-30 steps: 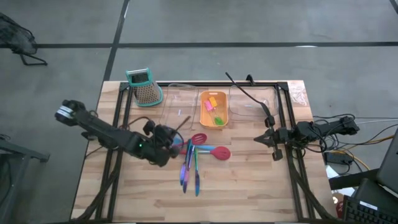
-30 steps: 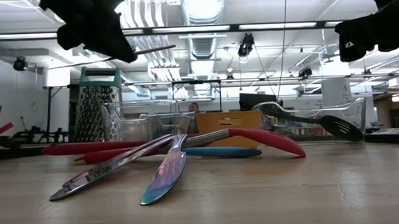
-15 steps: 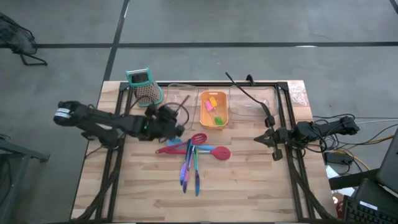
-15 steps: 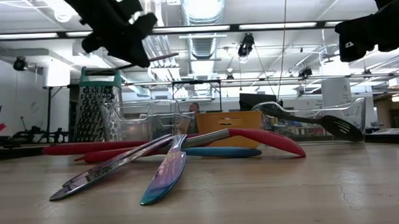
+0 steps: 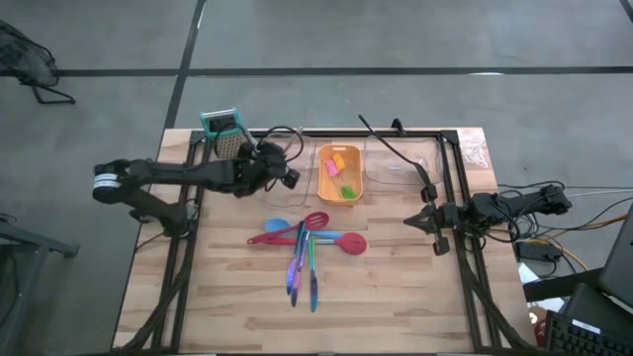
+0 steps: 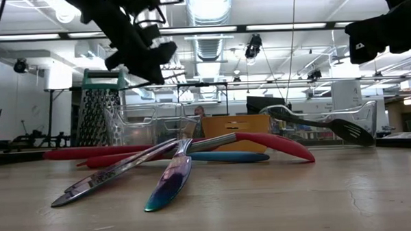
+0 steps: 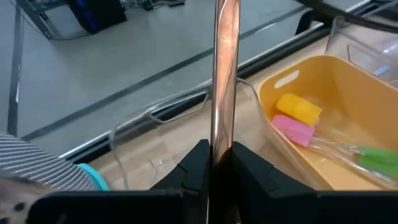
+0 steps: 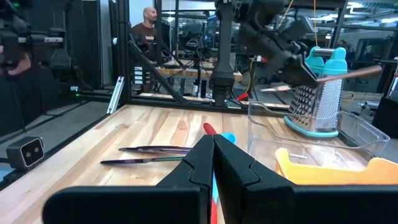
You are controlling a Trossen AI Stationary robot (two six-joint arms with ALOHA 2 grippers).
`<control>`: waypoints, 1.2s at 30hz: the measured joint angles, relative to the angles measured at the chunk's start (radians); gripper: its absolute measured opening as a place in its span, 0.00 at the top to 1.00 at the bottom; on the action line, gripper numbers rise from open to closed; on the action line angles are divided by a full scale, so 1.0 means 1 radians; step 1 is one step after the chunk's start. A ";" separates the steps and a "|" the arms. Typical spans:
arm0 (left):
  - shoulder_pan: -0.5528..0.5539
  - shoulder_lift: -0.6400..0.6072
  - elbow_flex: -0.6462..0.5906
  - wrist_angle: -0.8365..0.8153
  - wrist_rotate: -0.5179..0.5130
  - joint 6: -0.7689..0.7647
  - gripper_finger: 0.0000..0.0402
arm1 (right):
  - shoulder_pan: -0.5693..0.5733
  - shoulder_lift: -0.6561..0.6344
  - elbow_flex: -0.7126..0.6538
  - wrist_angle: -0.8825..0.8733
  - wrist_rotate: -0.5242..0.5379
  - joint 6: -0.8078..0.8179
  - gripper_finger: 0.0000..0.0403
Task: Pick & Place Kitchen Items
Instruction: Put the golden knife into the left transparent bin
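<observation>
My left gripper (image 5: pixel 275 164) hangs over the clear tray (image 5: pixel 289 176) at the far left, shut on a thin copper-coloured stick (image 7: pixel 225 74), which the right wrist view also shows (image 8: pixel 349 73). Red and blue spatulas (image 5: pixel 309 235) lie crossed on the table's middle, with several thin shiny sticks (image 5: pixel 302 272) fanned out on the near side. Pink, orange and green pieces lie in the orange tray (image 5: pixel 339 188). The long black spoon (image 5: pixel 396 153) leans in the right clear tray (image 5: pixel 404 170). My right gripper (image 5: pixel 425 220) waits shut at the right edge. My left gripper pinches the copper stick partway along between its two fingers. The stick runs on along the fingers and juts out past their tips. The stick is lifted clear, nearly level above the clear tray, one end (image 8: pixel 376 68) pointing toward the grater side in the right wrist view.
A teal-topped metal grater (image 5: pixel 226 133) stands at the far left corner, close to my left arm. A black frame rail (image 5: pixel 326 134) runs along the table's far edge. Bare wood lies on the near side of the table (image 5: pixel 396 307).
My left gripper has swung from beside the spatulas toward the table's far edge, ending over the left clear tray. It has turned on the way. The copper stick has gone with it, held clear of the table. The spatulas and sticks lie as before.
</observation>
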 joint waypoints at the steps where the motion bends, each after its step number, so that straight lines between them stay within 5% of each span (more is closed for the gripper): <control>1: 0.009 0.015 0.000 0.017 0.012 0.006 0.87 | 0.000 0.000 0.000 -0.001 -0.001 0.000 0.98; 20: 0.053 0.313 0.000 0.089 0.017 0.003 0.86 | 0.000 0.000 0.000 -0.004 0.000 -0.001 0.98; 36: 0.057 0.369 0.000 0.090 0.140 -0.017 0.86 | 0.000 0.000 0.000 -0.004 0.000 -0.003 0.98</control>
